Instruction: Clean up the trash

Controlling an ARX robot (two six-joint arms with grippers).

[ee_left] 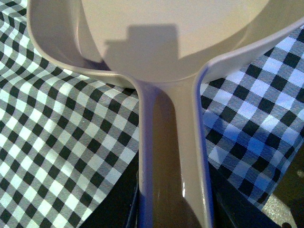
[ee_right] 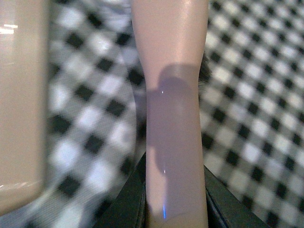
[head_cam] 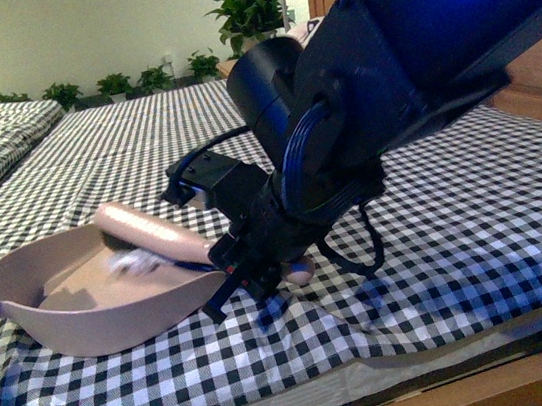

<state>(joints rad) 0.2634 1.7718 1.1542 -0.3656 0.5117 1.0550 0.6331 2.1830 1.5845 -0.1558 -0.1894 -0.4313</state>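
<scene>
Midway through the sweep, the right claw (head_cam: 260, 265) pinches the pale pink brush handle (ee_right: 173, 118), pushing a small crumpled whitish scrap of trash (head_cam: 136, 260) into the beige plastic dustpan (head_cam: 96, 323) on the black-and-white checked bedsheet (head_cam: 458, 237). The left claw (ee_left: 173, 213) is pressed against the dustpan's handle. Next, judging by this, comes lifting the pan level.

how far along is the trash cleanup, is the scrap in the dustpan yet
Nearly there. The left hand holds the beige dustpan by its handle on the checked cloth. The right hand grips the pink brush handle, sweeping at the pan's mouth. A blurred whitish scrap sits at the pan's opening; whether it is fully inside is unclear. Left: finishing the sweep.
</scene>
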